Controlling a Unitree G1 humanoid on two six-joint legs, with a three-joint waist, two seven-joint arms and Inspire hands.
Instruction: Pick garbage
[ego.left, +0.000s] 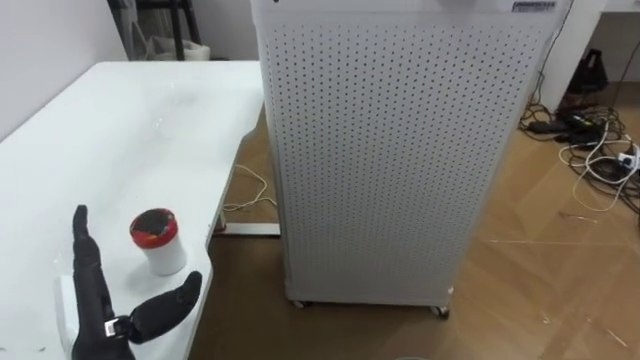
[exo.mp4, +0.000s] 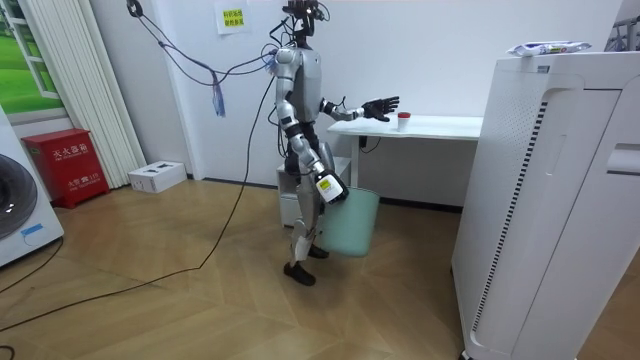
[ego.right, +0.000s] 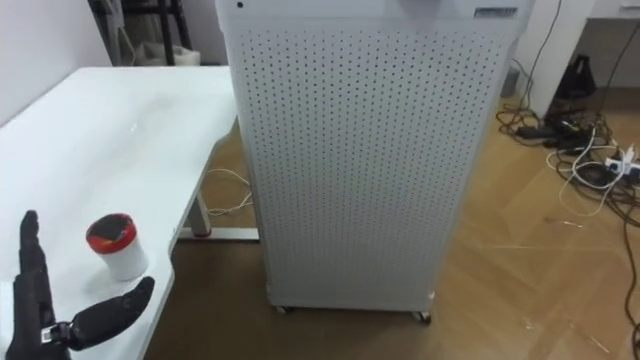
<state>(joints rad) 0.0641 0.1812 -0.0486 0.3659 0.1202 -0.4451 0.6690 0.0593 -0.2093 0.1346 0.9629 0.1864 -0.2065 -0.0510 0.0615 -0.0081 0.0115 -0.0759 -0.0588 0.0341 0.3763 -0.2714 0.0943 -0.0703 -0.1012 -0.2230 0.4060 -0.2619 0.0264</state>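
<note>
One red-lidded cup (ego.left: 158, 241) on table (ego.left: 120, 130), perforated cabinet (ego.left: 390, 150) beside, left hand (ego.left: 100, 318) spread

White counter (ego.left: 120, 120) at left. Tall white perforated unit (ego.left: 390, 150) on castors stands right of it. Loose cables (ego.left: 600, 150) on wooden floor (ego.left: 540, 280), far right.

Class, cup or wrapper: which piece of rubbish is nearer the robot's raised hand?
The red-lidded cup on the table: it stands just by the open left hand, while the wrapper lies atop the tall white unit, far off.
</note>
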